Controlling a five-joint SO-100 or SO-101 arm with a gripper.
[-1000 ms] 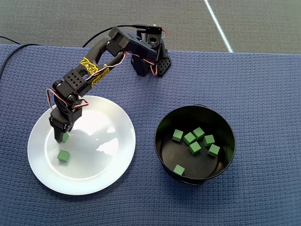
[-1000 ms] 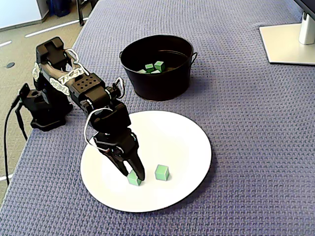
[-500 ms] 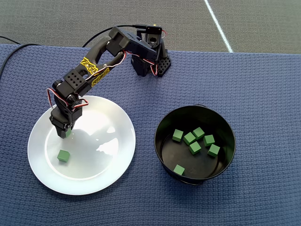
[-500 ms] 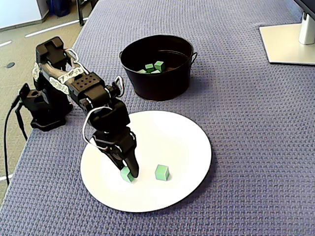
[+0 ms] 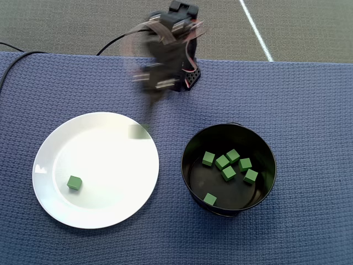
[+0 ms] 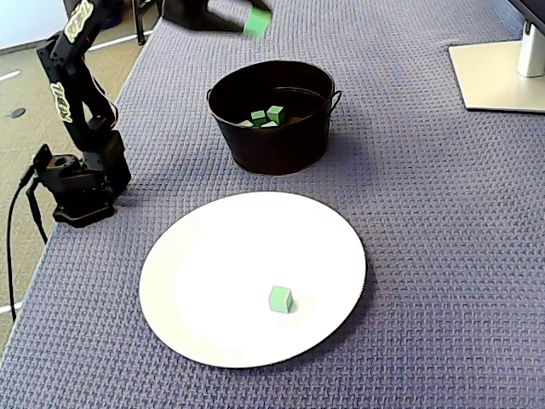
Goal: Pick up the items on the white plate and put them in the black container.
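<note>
Blue woven cloth covers the bench (image 6: 443, 256), which runs to a grey carpeted floor (image 5: 83, 25) with a white line across it, seen at the far edge in the overhead view; a pale monitor stand (image 6: 498, 72) sits at the far right of the fixed view. On the cloth lie the white plate (image 5: 124, 190), left in the overhead view, and the black container (image 5: 190, 144) just right of it, apart from it. The arm (image 6: 72, 81) has swung up off the plate within the last second and is raised and motion-blurred in both views, carrying a cube toward the container. Its fingers (image 6: 249, 19), at the top edge of the fixed view, are closed on a green cube (image 6: 256, 22) held high, by the look of it beyond the container's far rim; in the overhead view the same cube is only a green smear over the plate's right edge. One cube (image 5: 74, 183) remains on the plate, left of centre, where half a second ago there were two. Seven cubes (image 5: 228, 173) already lie in the container. With the carried piece released, a single pick should be left.
</note>
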